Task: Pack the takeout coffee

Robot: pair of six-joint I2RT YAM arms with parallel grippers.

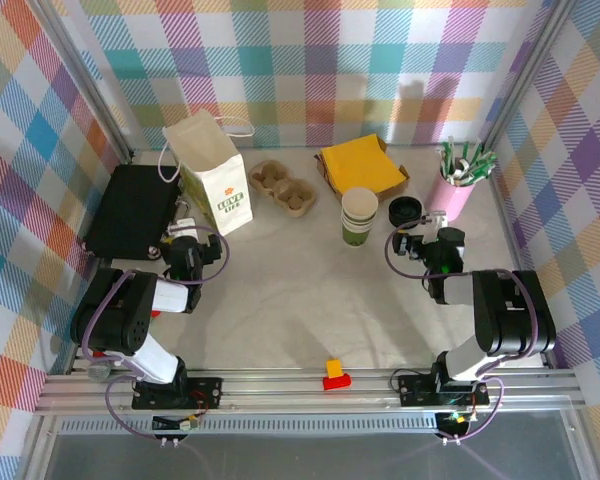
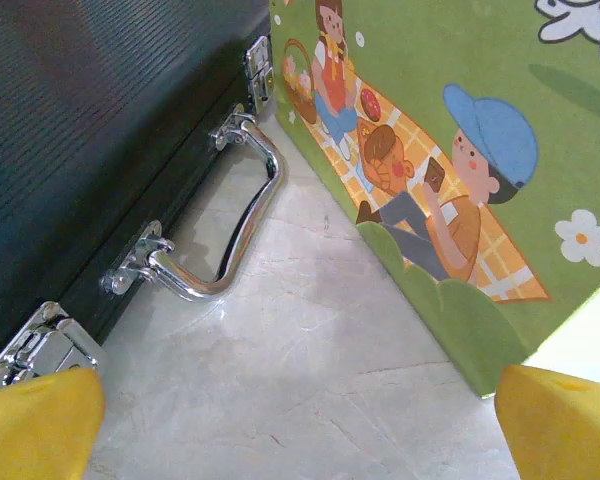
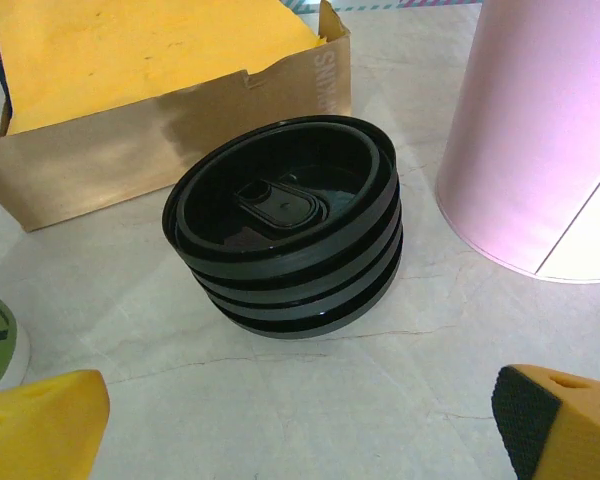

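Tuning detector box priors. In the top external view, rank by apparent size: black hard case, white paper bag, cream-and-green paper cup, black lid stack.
Largest: black hard case and white paper bag, about alike; the bag stands upright, nearer the camera, so unranked.
Next: cream-and-green paper cup.
Smallest: stack of black plastic lids.

A black ribbed case (image 2: 100, 130) lies at left, its chrome handle (image 2: 230, 230) and latches (image 2: 40, 345) facing the pale worktop (image 2: 310, 400). At right stands a bag (image 2: 460, 150) with a green picnic print. Case and bag meet at the far end. The left pincer's (image 2: 300, 430) yellow fingertips (image 2: 35, 420) sit in the near corners, spread wide, holding nothing.
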